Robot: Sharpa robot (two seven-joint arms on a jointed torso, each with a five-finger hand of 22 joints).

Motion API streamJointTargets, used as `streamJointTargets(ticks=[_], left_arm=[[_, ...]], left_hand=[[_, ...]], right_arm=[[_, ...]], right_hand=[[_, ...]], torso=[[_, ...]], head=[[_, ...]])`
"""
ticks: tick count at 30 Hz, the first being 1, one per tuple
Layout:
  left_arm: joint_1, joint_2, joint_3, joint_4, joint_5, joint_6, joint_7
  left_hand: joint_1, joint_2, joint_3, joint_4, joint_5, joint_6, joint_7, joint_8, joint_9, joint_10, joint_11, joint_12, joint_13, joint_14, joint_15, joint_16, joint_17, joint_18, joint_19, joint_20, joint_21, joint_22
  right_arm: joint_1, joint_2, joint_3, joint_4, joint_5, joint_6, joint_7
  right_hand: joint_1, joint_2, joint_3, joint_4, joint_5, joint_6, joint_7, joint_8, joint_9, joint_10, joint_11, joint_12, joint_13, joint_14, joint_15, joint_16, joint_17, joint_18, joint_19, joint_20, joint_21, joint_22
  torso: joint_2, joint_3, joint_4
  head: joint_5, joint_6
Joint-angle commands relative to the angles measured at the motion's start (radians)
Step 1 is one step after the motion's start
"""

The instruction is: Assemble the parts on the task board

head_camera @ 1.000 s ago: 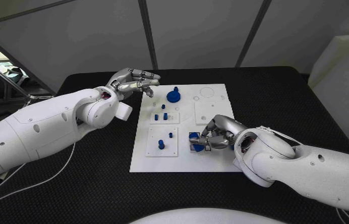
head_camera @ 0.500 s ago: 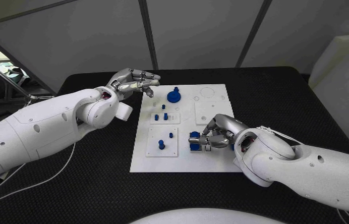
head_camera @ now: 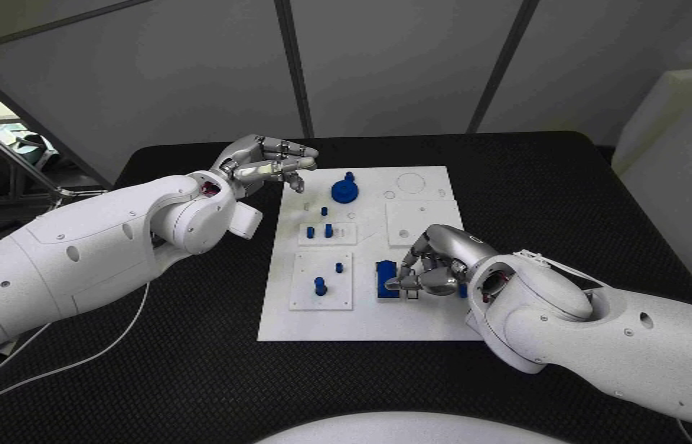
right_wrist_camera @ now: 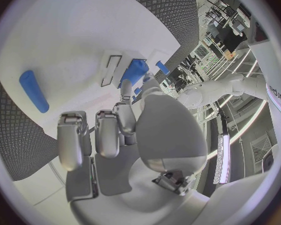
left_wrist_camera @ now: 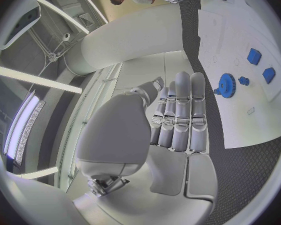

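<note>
The white task board (head_camera: 368,314) lies mid-table. My right hand (head_camera: 436,262) rests over its near right part and pinches a blue block (head_camera: 387,277) against the board; the right wrist view shows that block (right_wrist_camera: 134,72) at the fingertips (right_wrist_camera: 125,87), with a loose blue peg (right_wrist_camera: 33,91) lying on the board beside them. A blue gear with a knob (head_camera: 343,189) stands at the far side, and small blue pegs (head_camera: 320,232) stand in the white blocks. My left hand (head_camera: 267,164) hovers off the far left corner, fingers curled in with nothing between them.
Two more blue pegs (head_camera: 320,286) stand in the near left white block. The left wrist view shows the gear (left_wrist_camera: 227,81) and two small blue pieces (left_wrist_camera: 253,56) ahead of the left hand (left_wrist_camera: 178,120). Black table (head_camera: 173,364) surrounds the board.
The right hand has shifted slightly and the blue block at its fingertips now lies flat in its white holder at the board's near middle. The left arm has not moved.
</note>
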Motion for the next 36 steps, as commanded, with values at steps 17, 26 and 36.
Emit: streamJointTargets(ticks=[17, 26, 36], left_arm=[[0.001, 0.002, 0.000, 0.000, 0.004, 0.010, 0.001], [0.000, 0.001, 0.000, -0.002, 0.004, 0.010, 0.001], [-0.002, 0.002, -0.001, -0.003, 0.004, 0.010, 0.002]], left_hand=[[-0.003, 0.004, -0.005, -0.002, -0.004, -0.008, 0.002, -0.006, 0.001, -0.008, 0.001, 0.005, 0.002, -0.002, 0.004, -0.005, -0.001, -0.004, 0.001, 0.006, -0.009, -0.002], [-0.003, 0.004, -0.005, -0.002, -0.004, -0.008, 0.002, -0.006, 0.001, -0.008, 0.001, 0.005, 0.003, -0.002, 0.004, -0.005, -0.001, -0.004, 0.001, 0.006, -0.009, -0.002], [-0.003, 0.004, -0.005, -0.002, -0.004, -0.008, 0.002, -0.006, 0.001, -0.008, 0.001, 0.005, 0.003, -0.002, 0.004, -0.005, -0.001, -0.004, 0.001, 0.006, -0.009, -0.002]], right_arm=[[0.001, -0.008, 0.000, -0.009, -0.025, -0.006, 0.020], [0.002, -0.117, 0.002, 0.035, 0.052, -0.063, 0.065], [0.004, -0.242, 0.005, 0.045, 0.074, -0.010, 0.118]], right_hand=[[0.020, 0.021, -0.028, -0.046, 0.005, -0.001, 0.002, -0.021, 0.012, -0.001, -0.005, -0.003, 0.001, 0.058, -0.007, 0.006, 0.045, -0.007, 0.105, -0.011, 0.003, 0.264], [0.004, 0.028, -0.047, -0.049, 0.013, -0.031, 0.013, -0.041, 0.012, -0.009, 0.005, -0.019, -0.009, 0.056, 0.001, -0.001, 0.035, -0.007, 0.105, -0.005, 0.003, 0.264], [0.040, 0.078, -0.047, -0.084, 0.117, -0.092, 0.029, -0.049, -0.038, -0.014, 0.016, -0.043, -0.024, 0.057, 0.011, 0.000, 0.040, -0.007, 0.105, 0.005, 0.003, 0.264]], torso=[[0.001, -0.0003, 0.0001], [-0.001, 0.0006, -0.0007], [0.001, 0.0018, -0.0049]], head=[[-0.003, -0.001], [-0.015, 0.007], [-0.038, 0.015]])
